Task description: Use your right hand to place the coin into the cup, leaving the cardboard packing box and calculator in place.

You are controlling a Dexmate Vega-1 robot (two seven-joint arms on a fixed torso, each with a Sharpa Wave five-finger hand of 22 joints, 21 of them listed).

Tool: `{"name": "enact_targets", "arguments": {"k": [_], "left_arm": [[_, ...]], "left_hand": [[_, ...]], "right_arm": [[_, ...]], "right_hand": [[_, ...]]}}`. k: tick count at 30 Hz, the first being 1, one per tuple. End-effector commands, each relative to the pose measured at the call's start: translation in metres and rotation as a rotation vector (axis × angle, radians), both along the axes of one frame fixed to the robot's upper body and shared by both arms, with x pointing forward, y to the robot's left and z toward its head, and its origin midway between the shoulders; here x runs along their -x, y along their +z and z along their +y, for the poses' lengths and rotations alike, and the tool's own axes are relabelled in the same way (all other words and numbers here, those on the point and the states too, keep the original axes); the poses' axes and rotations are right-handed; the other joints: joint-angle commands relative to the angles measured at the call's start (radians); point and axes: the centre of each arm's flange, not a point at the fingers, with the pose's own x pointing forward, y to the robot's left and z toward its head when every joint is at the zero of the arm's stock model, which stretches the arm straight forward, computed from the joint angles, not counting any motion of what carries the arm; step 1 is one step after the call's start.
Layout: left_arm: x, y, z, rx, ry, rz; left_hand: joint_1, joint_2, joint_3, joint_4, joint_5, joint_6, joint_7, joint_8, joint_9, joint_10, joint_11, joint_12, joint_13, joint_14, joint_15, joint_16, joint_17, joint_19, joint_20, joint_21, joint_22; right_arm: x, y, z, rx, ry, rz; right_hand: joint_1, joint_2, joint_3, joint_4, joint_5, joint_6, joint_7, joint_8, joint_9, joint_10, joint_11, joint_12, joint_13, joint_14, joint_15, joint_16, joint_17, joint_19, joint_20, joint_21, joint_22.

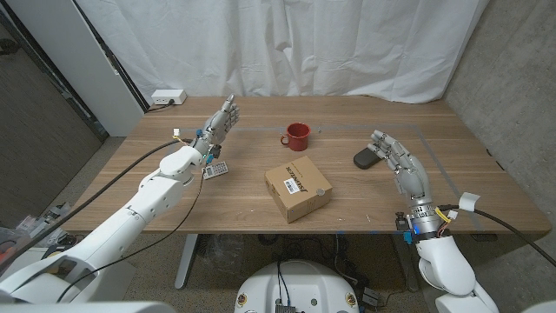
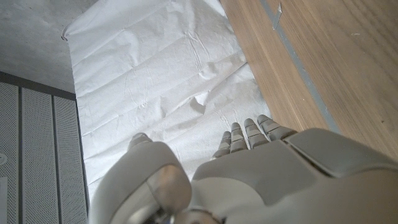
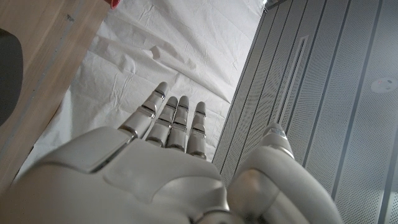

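Right hand (image 1: 398, 161) is open with nothing in it, fingers apart, so the job looks just begun, and next it must reach over to the coin (image 1: 311, 132), which I think is the tiny silver disc on the cardboard box, and pinch it.

The head camera is looking down from above over the table (image 1: 261, 204). Both wrist cameras are peering closely along their own robot palms, sharing the white curtain (image 2: 155, 93) and table edge.
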Motion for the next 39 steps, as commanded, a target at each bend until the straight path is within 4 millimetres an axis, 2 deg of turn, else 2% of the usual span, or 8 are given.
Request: {"name": "enact_targets", "arguments": {"k": [1, 6, 14, 15, 24, 27, 31, 39], "left_arm": [[-0.003, 0.008, -0.008, -0.014, -0.003, -0.004], [-0.002, 0.009, -0.009, -0.016, 0.001, -0.008], [0.0, 0.007, -0.007, -0.013, 0.005, -0.004], [0.0, 0.007, -0.007, -0.012, 0.005, -0.004], [-0.001, 0.005, -0.005, -0.019, 0.002, 0.005], [-0.001, 0.006, -0.004, -0.028, 0.002, 0.007], [0.002, 0.008, -0.001, -0.041, 0.009, -0.002], [0.007, 0.008, 0.004, -0.045, 0.006, -0.011]], "left_hand": [[0.01, 0.002, -0.004, -0.001, -0.007, 0.006, 0.0, 0.0, 0.003, 0.005, -0.005, -0.003, 0.004, -0.003, 0.002, 0.0, 0.004, -0.01, -0.038, -0.001, 0.006], [0.012, 0.004, -0.005, -0.001, -0.008, -0.002, -0.001, -0.004, 0.003, 0.001, -0.005, -0.005, 0.004, -0.004, 0.001, 0.0, 0.004, -0.011, -0.036, -0.001, 0.006], [0.013, 0.005, -0.006, -0.002, -0.009, -0.001, 0.0, -0.003, 0.003, 0.0, -0.004, -0.005, 0.004, -0.005, 0.003, -0.001, 0.004, -0.013, -0.037, -0.001, 0.006], [0.013, 0.005, -0.006, -0.002, -0.009, -0.001, 0.0, -0.003, 0.003, 0.0, -0.004, -0.005, 0.004, -0.005, 0.003, -0.001, 0.004, -0.013, -0.037, -0.001, 0.006], [0.016, 0.008, -0.008, -0.002, -0.011, -0.007, 0.001, -0.005, 0.003, -0.004, -0.005, -0.007, 0.004, -0.009, 0.003, -0.002, 0.004, -0.017, -0.035, -0.002, 0.006], [0.016, 0.008, -0.008, -0.002, -0.011, -0.007, 0.001, -0.005, 0.003, -0.005, -0.005, -0.007, 0.004, -0.009, 0.003, -0.002, 0.004, -0.018, -0.034, -0.002, 0.006], [0.016, 0.009, -0.009, -0.002, -0.012, -0.008, 0.0, -0.006, 0.003, -0.006, -0.001, -0.008, 0.004, -0.011, 0.003, -0.002, 0.004, -0.02, -0.033, -0.003, 0.006], [0.017, 0.01, -0.01, -0.002, -0.013, -0.008, 0.001, -0.005, 0.003, -0.005, -0.003, -0.007, 0.004, -0.012, 0.003, -0.002, 0.004, -0.025, -0.031, -0.004, 0.006]], "right_arm": [[0.003, -0.005, -0.004, 0.049, -0.047, -0.047], [0.003, -0.005, -0.003, 0.068, -0.088, -0.066], [0.009, -0.001, -0.002, 0.118, -0.181, -0.104], [0.009, -0.001, -0.002, 0.125, -0.188, -0.106], [0.019, -0.002, 0.003, 0.152, -0.252, -0.13], [0.024, -0.003, 0.005, 0.167, -0.276, -0.133], [0.031, -0.007, 0.009, 0.187, -0.325, -0.145], [0.038, -0.009, 0.016, 0.224, -0.393, -0.18]], "right_hand": [[0.035, 0.0, 0.011, -0.015, 0.009, 0.019, -0.01, 0.009, 0.002, 0.011, -0.005, 0.006, 0.004, 0.011, -0.009, -0.003, -0.001, 0.011, -0.029, -0.001, 0.003], [0.08, -0.004, 0.023, -0.028, 0.016, 0.033, -0.025, 0.009, 0.002, 0.021, -0.019, 0.006, 0.004, 0.013, -0.013, -0.006, -0.001, 0.016, -0.031, -0.004, 0.002], [0.124, -0.013, 0.033, -0.036, 0.026, 0.047, -0.039, 0.01, 0.003, 0.031, -0.031, 0.005, 0.004, 0.018, -0.024, -0.007, -0.001, 0.021, -0.036, -0.006, 0.002], [0.144, -0.018, 0.036, -0.038, 0.031, 0.049, -0.044, 0.009, 0.003, 0.032, -0.038, 0.004, 0.004, 0.02, -0.026, -0.008, -0.001, 0.022, -0.038, -0.007, 0.002], [0.193, -0.036, 0.043, -0.04, 0.042, 0.066, -0.061, 0.01, 0.003, 0.038, -0.05, 0.001, 0.005, 0.025, -0.032, -0.009, -0.001, 0.027, -0.045, -0.009, 0.002], [0.214, -0.045, 0.046, -0.039, 0.047, 0.075, -0.067, 0.011, 0.004, 0.041, -0.061, 0.0, 0.005, 0.029, -0.037, -0.009, -0.001, 0.029, -0.046, -0.01, 0.002], [0.245, -0.057, 0.049, -0.035, 0.055, 0.111, -0.085, 0.02, 0.006, 0.048, -0.072, -0.001, 0.005, 0.035, -0.04, -0.009, -0.001, 0.033, -0.048, -0.011, 0.003], [0.28, -0.064, 0.055, -0.031, 0.065, 0.125, -0.12, 0.022, 0.011, 0.04, -0.084, -0.008, 0.006, 0.024, -0.039, -0.015, 0.0, 0.026, -0.048, -0.016, 0.004]]}}
